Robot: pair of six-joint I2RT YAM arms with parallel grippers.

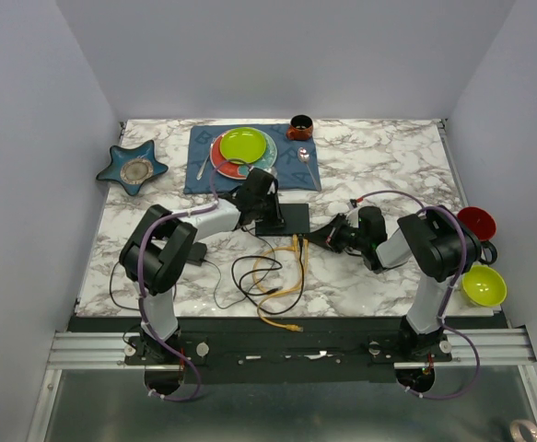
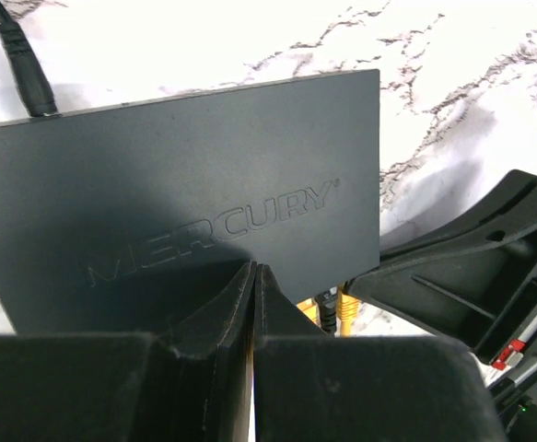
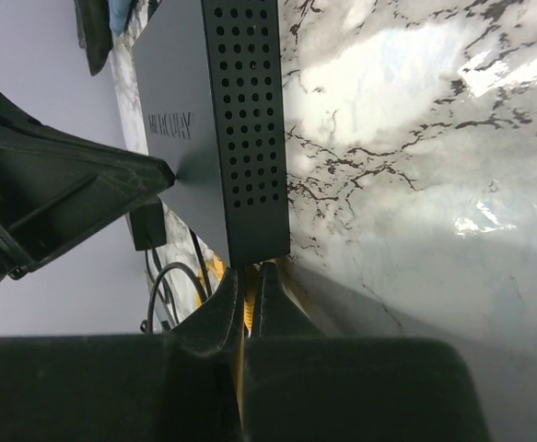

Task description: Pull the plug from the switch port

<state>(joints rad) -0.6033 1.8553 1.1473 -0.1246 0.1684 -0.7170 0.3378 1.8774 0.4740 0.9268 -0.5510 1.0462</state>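
Yellow cable [image 1: 282, 295] is trailing toward the near edge of the counter [image 1: 379, 276]; its plug [image 3: 248, 311] is sitting pinched in the closed right gripper [image 3: 251, 272], while the left gripper [image 2: 254, 269], fingers shut, is moving just above the switch [image 2: 185, 184] mid-counter.

Switch [image 1: 294, 217] central; plate [image 1: 242, 144] behind it, cables [image 1: 282, 276] before it, star dish [image 1: 134, 168] far left.

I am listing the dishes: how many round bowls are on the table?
2. The red bowl sits at the right edge of the table; the yellow-green bowl sits on the same edge, nearer the front. The right arm may hide others.
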